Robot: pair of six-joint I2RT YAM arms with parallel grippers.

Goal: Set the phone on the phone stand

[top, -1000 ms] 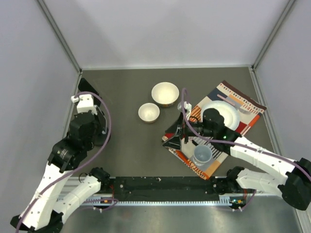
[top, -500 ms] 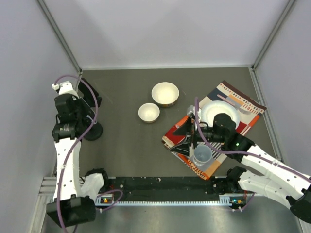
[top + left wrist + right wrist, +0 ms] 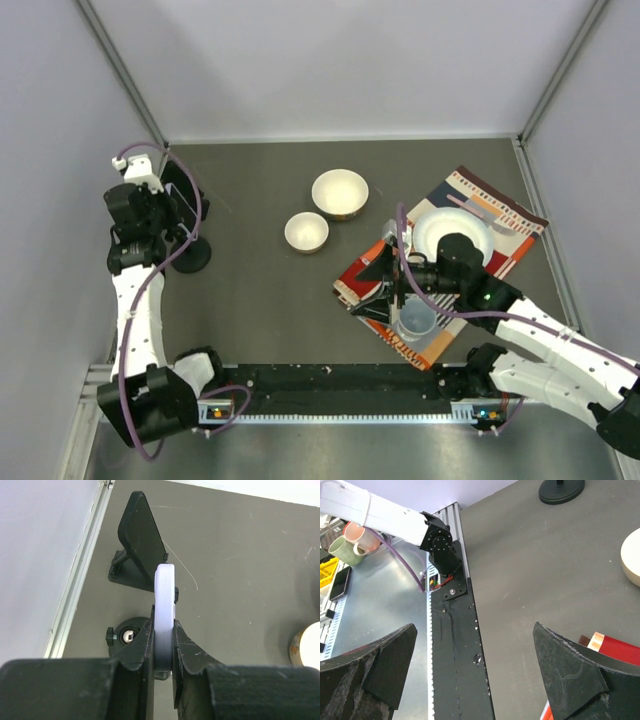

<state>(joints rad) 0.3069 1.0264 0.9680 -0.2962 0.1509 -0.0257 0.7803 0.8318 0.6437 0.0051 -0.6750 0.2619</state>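
My left gripper (image 3: 163,626) is shut on a white phone (image 3: 164,592), seen edge-on and held upright. It hangs above a black round stand base with a side knob (image 3: 127,635). Just beyond stands a black tilted slab on a small black foot (image 3: 142,542). In the top view the left gripper (image 3: 165,218) is at the far left, between the slab (image 3: 180,185) and the round base (image 3: 190,258); the phone is mostly in view beside the wrist there. My right gripper (image 3: 385,285) is open and empty over the left edge of the patterned mat (image 3: 505,225), and it also shows in the right wrist view (image 3: 480,680).
Two cream bowls (image 3: 340,193) (image 3: 306,232) sit at mid-table. The mat carries a white plate (image 3: 455,232) and a clear cup (image 3: 417,318). A black rail (image 3: 340,385) runs along the near edge. Grey walls close in at the left, right and back.
My left arm has swung back to the far left corner with the phone. The right gripper shifted a little right, then stayed still.
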